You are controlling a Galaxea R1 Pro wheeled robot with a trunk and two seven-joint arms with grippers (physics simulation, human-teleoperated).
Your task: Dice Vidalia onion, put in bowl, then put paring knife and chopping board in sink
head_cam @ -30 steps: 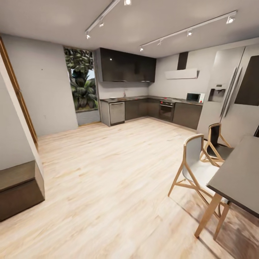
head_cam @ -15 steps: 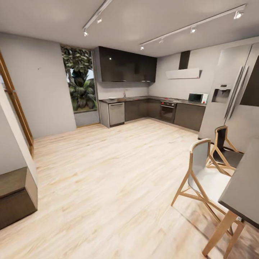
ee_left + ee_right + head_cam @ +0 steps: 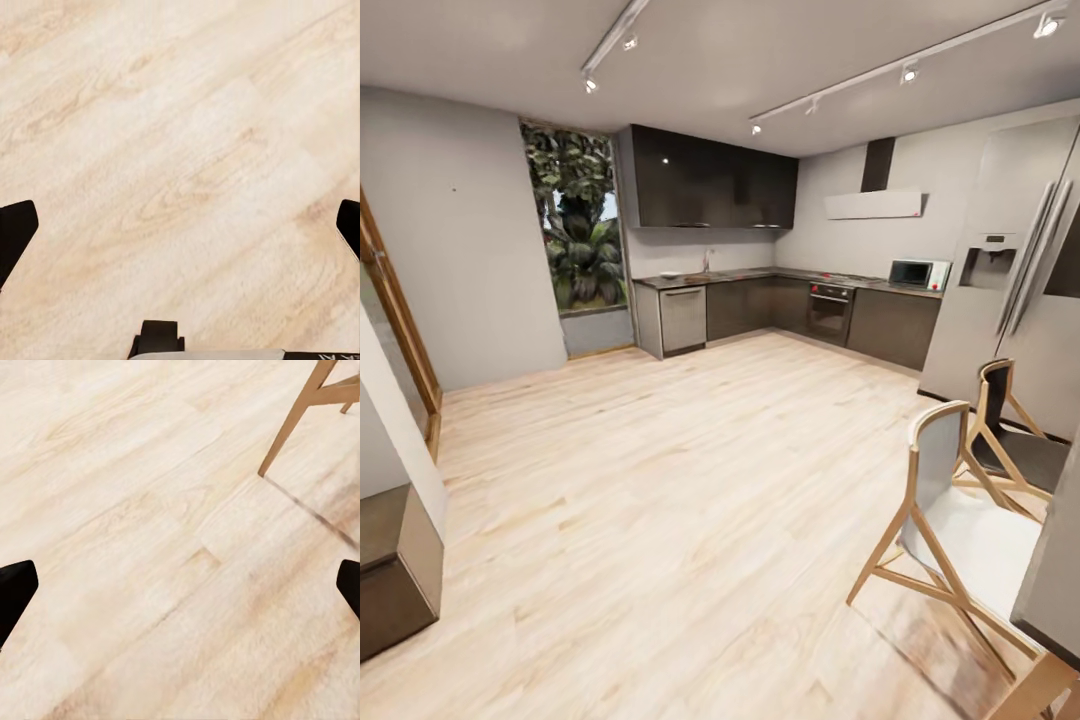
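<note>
The left pincer (image 3: 180, 225) stands wide, its two dark fingertips (image 3: 15, 236) at the far edges of the left wrist view with nothing between them, over bare pale wooden floor (image 3: 187, 150). The right pincer (image 3: 180, 585) is wide as well and holds nothing; under it lies the same plank floor, and a slanted wooden chair leg (image 3: 294, 421) meets the boards just beyond it. From the head view, a wide stretch of floor (image 3: 690, 480) runs open to the far kitchen. At the right stand two wood-framed chairs, the nearer chair (image 3: 950, 510) with a pale seat and the farther chair (image 3: 1010, 430) with a dark one, both drawn up to the edge of a grey table (image 3: 1055, 590) at the right border. Behind them rises a tall steel fridge (image 3: 1010, 290). A dark low cabinet (image 3: 395, 570) sits at the left edge. Far across the room the countertop (image 3: 760, 275) serves as the desk, running in an L above dark cabinet fronts, with an oven (image 3: 826, 308), a microwave (image 3: 916, 272) and a dishwasher (image 3: 684, 317). A thin tap (image 3: 707, 260) rises there, marking the sink, too small to make out in detail. Something pale (image 3: 670, 274) lies on the desk near it; I cannot tell what. All of this is well apart from both pincers.
</note>
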